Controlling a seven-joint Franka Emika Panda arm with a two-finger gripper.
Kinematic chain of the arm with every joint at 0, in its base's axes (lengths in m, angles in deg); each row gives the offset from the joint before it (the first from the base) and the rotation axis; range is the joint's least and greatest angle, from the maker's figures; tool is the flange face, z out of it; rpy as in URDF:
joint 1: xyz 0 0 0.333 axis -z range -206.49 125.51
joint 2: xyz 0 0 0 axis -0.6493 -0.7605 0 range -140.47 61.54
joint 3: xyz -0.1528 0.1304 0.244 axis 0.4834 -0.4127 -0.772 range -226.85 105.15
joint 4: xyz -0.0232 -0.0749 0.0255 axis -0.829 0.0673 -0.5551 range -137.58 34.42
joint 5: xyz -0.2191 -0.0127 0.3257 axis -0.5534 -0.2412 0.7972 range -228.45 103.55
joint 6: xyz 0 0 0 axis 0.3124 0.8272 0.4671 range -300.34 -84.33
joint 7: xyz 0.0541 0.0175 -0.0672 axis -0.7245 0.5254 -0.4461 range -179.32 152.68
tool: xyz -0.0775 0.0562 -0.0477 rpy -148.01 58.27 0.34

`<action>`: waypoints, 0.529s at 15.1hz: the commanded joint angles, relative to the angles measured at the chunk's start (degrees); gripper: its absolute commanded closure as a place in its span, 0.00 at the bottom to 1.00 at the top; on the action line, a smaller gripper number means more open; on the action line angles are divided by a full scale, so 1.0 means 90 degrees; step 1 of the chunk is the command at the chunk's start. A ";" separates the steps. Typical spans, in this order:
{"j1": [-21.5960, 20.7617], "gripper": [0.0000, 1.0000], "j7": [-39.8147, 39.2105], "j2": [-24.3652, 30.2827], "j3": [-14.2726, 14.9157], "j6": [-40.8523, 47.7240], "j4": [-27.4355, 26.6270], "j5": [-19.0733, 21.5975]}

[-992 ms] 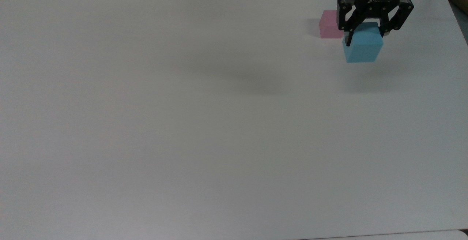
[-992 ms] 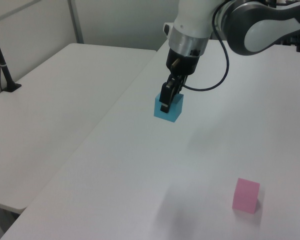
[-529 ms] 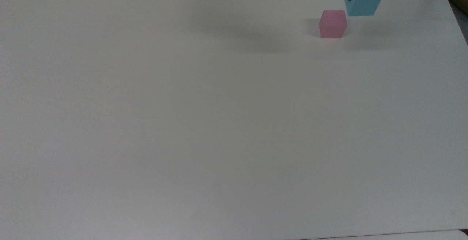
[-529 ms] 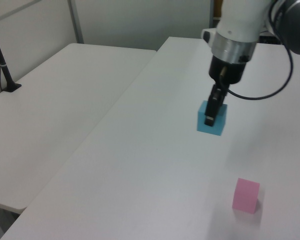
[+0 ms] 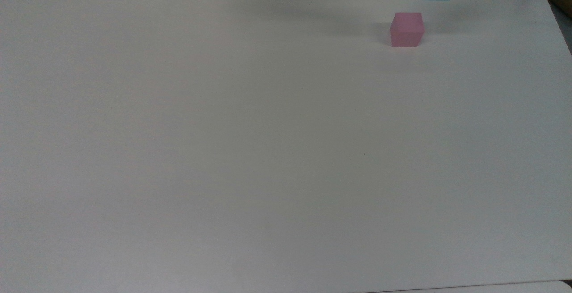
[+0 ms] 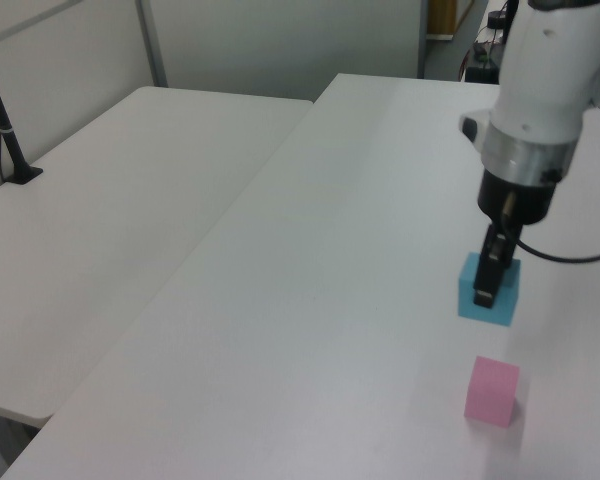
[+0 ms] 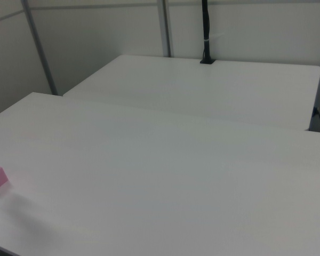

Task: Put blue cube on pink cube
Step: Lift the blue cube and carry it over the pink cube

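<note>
Blue cube (image 6: 487,291) hangs clamped between my gripper's (image 6: 489,281) fingers, clear of the white table (image 6: 310,300), so I can carry it over rather than slide it. I grip it from above with the fingers on its side faces, leaving the underside free to seat flat. Pink cube (image 6: 491,390) rests on the table below the gripper and nearer the left view's bottom edge, apart from it. Judging height is hard here; I think there is clearance enough to pass over.

Even diffuse light, faint soft shadows, slight softness.
</note>
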 commanded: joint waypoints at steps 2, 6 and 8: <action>-0.0234 0.84 0.0193 0.0288 0.0061 -0.0255 -0.0777 0.0087; -0.0254 0.84 -0.0001 0.0600 0.0061 -0.0937 -0.1567 0.0068; -0.0254 0.84 -0.0070 0.0698 0.0061 -0.1299 -0.1851 0.0068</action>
